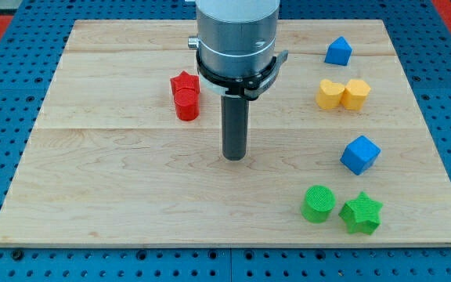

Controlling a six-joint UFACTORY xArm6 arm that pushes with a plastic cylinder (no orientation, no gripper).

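My tip (234,157) rests on the wooden board (116,180) near its middle, touching no block. Nearest to it, up and to the view's left, stand a red star block (184,82) and a red cylinder (186,106), pressed against each other. At the view's right a blue cube (359,154) sits alone. Lower right holds a green cylinder (318,204) beside a green star block (362,213).
Near the view's top right lies a small blue triangular block (338,52). Below it a yellow heart-shaped block (330,94) touches a yellow hexagonal block (356,94). A blue pegboard surface (6,47) surrounds the board. The arm's grey body (236,35) hides part of the board's top.
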